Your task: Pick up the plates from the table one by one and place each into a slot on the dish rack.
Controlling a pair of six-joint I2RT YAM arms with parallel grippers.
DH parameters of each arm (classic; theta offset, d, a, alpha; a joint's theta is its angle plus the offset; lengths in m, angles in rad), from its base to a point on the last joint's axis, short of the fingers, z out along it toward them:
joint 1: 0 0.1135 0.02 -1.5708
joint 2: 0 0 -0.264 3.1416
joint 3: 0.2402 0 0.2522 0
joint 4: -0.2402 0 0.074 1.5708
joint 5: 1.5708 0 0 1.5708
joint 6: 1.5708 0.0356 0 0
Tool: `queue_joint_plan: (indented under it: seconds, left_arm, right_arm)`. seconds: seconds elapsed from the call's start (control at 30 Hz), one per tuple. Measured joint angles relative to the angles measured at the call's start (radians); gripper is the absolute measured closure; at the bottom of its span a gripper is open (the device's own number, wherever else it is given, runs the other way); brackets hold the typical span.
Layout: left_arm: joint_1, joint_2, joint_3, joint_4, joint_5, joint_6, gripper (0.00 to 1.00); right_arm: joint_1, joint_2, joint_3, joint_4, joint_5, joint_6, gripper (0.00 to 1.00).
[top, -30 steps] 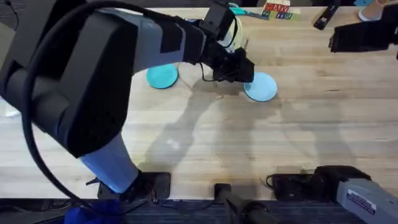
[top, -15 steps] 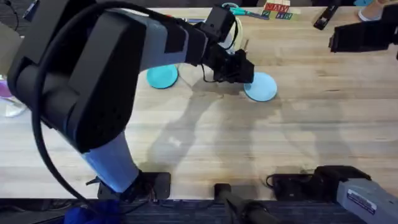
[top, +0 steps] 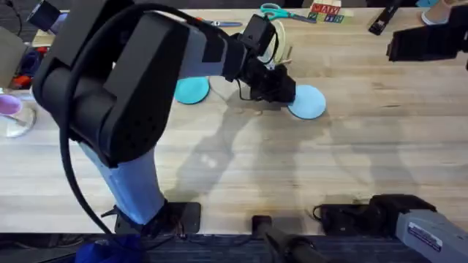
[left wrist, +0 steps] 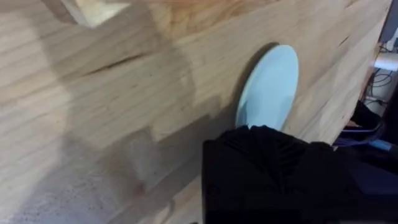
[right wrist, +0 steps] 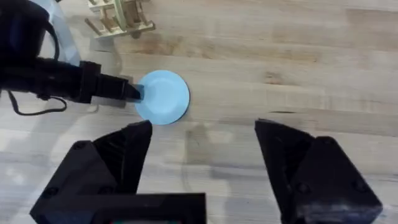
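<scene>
Now left gripper point(top: 291, 93) touching pale blue plate point(top: 308, 102) edge.

Overhead looking down and forward across the table point(top: 241, 168), left wrist seemingly skimming it, right wrist high, all sharing pale blue plate point(top: 307, 101).

No legible text is found except letters on the blocks at the table's far edge. Small print is carried on a white label point(top: 426, 232) on the right arm (near the table's point(top: 351, 146) front edge), but it cannot be read.
</scene>
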Motion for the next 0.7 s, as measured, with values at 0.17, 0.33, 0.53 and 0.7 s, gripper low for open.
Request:
queue_joint_plan:
  seconds: [0.17,0.33,0.53,0.7]
  left_arm:
    - [0.000,0.002,0.000,0.003,-0.001,0.000,0.961]
    - [0.000,0.028,0.001,0.007,0.016,-0.003,0.960]
    - [0.002,0.055,0.020,0.010,0.058,-0.008,0.961]
    - [0.002,0.060,0.022,0.010,0.067,-0.007,0.960]
  right_arm:
    - [0.000,0.000,0.000,0.000,0.000,0.000,0.007]
    - [0.000,0.000,0.000,0.000,0.000,0.000,0.007]
    - [0.000,0.000,0.000,0.000,0.000,0.000,0.007]
    - [0.000,0.000,0.000,-0.016,0.000,0.000,0.006]
